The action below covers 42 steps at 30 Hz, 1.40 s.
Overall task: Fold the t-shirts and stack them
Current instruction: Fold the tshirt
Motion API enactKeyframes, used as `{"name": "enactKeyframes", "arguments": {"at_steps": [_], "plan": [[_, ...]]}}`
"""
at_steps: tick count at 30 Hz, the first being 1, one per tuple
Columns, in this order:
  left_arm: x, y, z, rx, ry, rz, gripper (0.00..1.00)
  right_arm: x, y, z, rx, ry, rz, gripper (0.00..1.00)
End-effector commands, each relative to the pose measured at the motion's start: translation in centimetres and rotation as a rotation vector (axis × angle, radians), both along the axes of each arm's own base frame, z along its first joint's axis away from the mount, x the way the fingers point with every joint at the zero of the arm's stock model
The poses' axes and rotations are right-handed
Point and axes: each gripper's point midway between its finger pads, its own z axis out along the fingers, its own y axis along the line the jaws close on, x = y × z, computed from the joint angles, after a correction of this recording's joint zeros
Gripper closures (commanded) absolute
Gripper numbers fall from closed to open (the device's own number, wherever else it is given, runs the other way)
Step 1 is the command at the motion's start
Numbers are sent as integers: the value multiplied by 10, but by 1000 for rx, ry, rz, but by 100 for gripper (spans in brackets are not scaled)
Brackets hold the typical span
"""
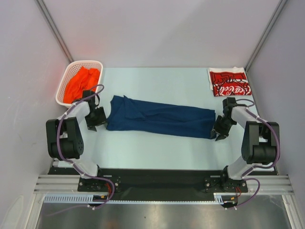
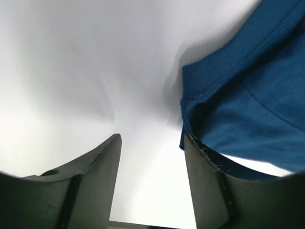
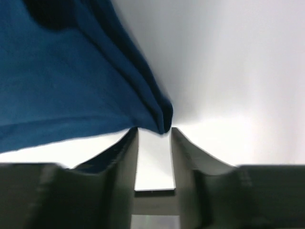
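The navy blue t-shirt (image 1: 159, 117) lies on the table as a long band folded lengthwise, running from left to right. My left gripper (image 1: 97, 119) is at its left end. In the left wrist view the left gripper (image 2: 152, 138) is open, and the shirt's ribbed edge (image 2: 248, 95) lies against its right finger. My right gripper (image 1: 220, 131) is at the shirt's right end. In the right wrist view the right gripper (image 3: 154, 130) stands narrowly open, with the shirt's corner (image 3: 71, 81) just at the fingertips. The red Coca-Cola t-shirt (image 1: 229, 81) lies folded at the far right. The orange t-shirt (image 1: 82, 83) is bunched in the basket.
The white lattice basket (image 1: 76, 64) stands at the far left corner, just behind the left arm. Grey walls close in the table on the left, back and right. A black rail with the arm bases runs along the near edge.
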Motion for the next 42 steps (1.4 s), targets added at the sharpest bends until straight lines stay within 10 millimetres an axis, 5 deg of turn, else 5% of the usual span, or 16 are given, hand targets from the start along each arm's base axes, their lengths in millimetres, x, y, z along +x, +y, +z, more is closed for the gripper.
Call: {"name": "enactKeyframes", "arguments": {"at_steps": [1, 4, 8, 16, 20, 26, 28, 35, 42], "plan": [[10, -3, 33, -5, -95, 2, 36, 10, -7, 33, -43, -73, 7, 60], [20, -19, 55, -48, -174, -24, 37, 32, -8, 52, -40, -142, 19, 57], [41, -57, 80, -180, -274, -78, 39, 55, 3, 49, 25, -154, 36, 55], [59, -111, 89, -316, -296, -166, 47, 48, 3, 36, 22, -99, -22, 74], [64, -127, 85, -357, -282, -192, 48, 45, 1, 19, 17, -84, -46, 85], [73, -133, 78, -379, -242, -197, 51, 3, -7, -12, -17, 35, -117, 98], [75, -137, 77, -385, -237, -197, 42, -7, -9, -14, -29, 43, -133, 98], [81, -164, 59, -453, -202, -163, 40, 0, -3, -11, -10, 17, -124, 97], [95, -156, 30, -357, -170, -114, 47, 1, -3, -8, -10, 3, -101, 97]]}}
